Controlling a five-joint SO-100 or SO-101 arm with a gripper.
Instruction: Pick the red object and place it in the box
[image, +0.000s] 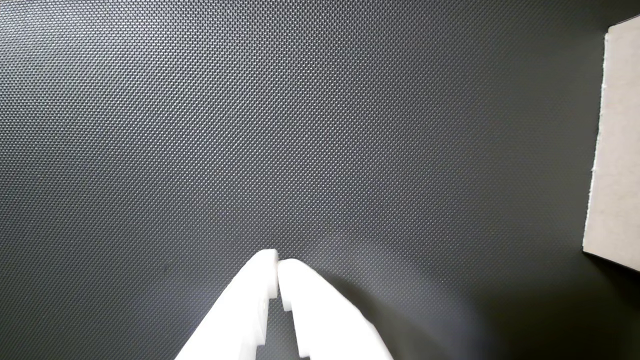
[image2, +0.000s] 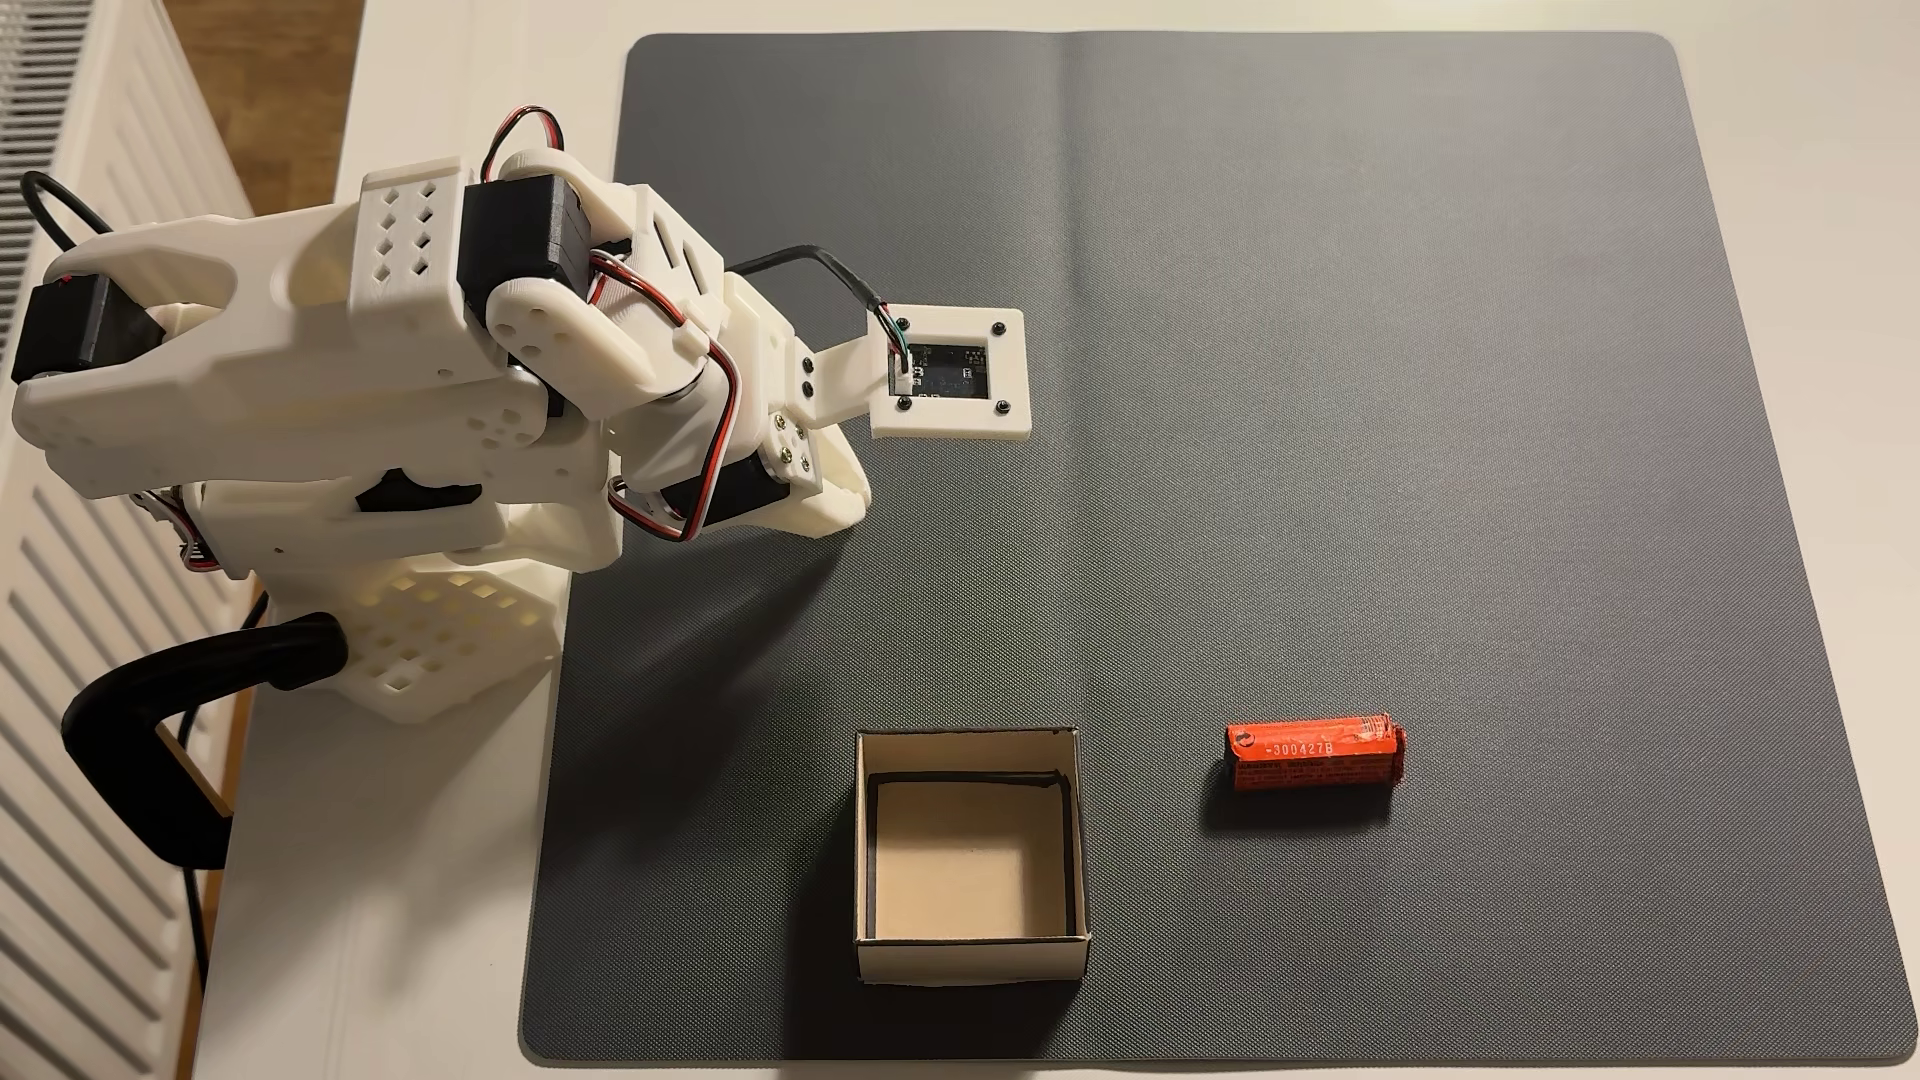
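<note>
White fingertips of the hand (image: 278, 265) are seen pressed almost together in the wrist view, nothing pinched between them, over the dark mat (image: 300, 125), with a pale wall of the box (image: 615, 150) at the right edge. Seen in the fixed view, the red object (image2: 1314, 752) is laid on its side on the mat (image2: 1351, 363), apart from and right of the open box (image2: 971, 961), while the folded arm (image2: 416, 363) is held up-left of the box, on the white bench (image2: 395, 883).

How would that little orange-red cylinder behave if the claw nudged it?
The orange-red cylinder lies on its side on the gray mat, so a sideways push would probably roll it. It looks rigid, likely battery-heavy. Its wrapper, crinkled at one end, might add some grip.
</note>
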